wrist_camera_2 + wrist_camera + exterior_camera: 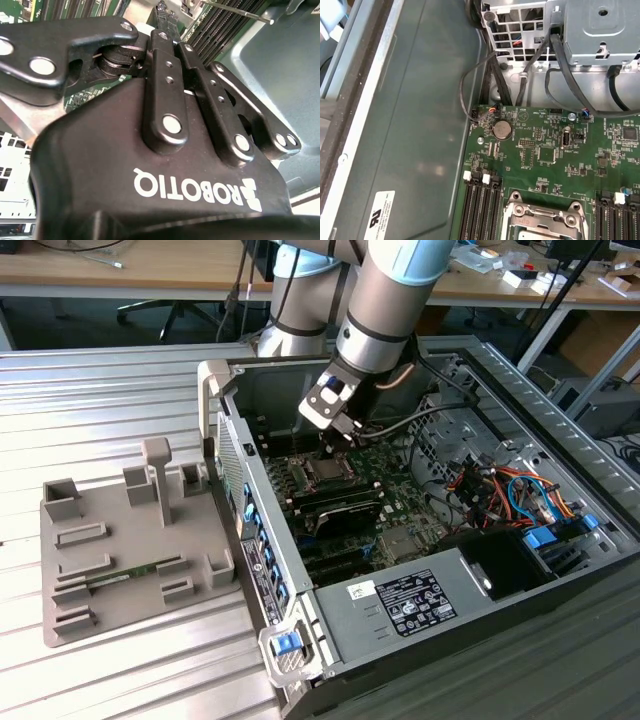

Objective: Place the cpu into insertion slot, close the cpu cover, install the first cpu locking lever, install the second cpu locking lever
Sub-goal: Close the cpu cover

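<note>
In the centre of the exterior view, the gripper (338,440) hangs just above the socket (322,470) inside an open computer case (280,390). The second wrist view shows its fingers (167,90) pressed together, with nothing visible between them. The first wrist view shows the chip (542,234) seated under the flat cover (545,212).

Right under your gripper (338,440), nearly touching its tips, sits the insertion slot (322,472), a square black socket with a silver rim in the green board. The cpu cover (545,216), a silver frame, lies flat over it, and the cpu (537,234) shows its grey top through the frame's hole.
</note>
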{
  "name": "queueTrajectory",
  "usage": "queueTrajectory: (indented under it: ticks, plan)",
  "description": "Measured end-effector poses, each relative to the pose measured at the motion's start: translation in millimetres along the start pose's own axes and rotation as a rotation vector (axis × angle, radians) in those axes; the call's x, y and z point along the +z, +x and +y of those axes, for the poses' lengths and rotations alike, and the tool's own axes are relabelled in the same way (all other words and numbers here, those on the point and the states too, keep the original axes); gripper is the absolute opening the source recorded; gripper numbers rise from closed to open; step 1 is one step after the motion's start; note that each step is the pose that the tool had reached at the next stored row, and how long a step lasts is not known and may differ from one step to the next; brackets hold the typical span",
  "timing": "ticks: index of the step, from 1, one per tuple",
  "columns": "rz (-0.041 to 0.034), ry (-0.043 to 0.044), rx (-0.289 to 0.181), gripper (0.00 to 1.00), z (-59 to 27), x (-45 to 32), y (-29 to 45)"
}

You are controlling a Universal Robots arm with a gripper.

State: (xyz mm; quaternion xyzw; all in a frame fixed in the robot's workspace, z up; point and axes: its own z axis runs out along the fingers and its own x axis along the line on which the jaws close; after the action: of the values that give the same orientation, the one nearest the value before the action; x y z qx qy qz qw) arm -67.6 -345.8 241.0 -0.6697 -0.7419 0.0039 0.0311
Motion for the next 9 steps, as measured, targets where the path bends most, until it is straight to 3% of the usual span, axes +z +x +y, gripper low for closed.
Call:
queueTrajectory:
  ticks: [9]
  plan:
    - [0.0001, 0.0, 0.0, 0.1, -3.6, 0.9, 0.3]
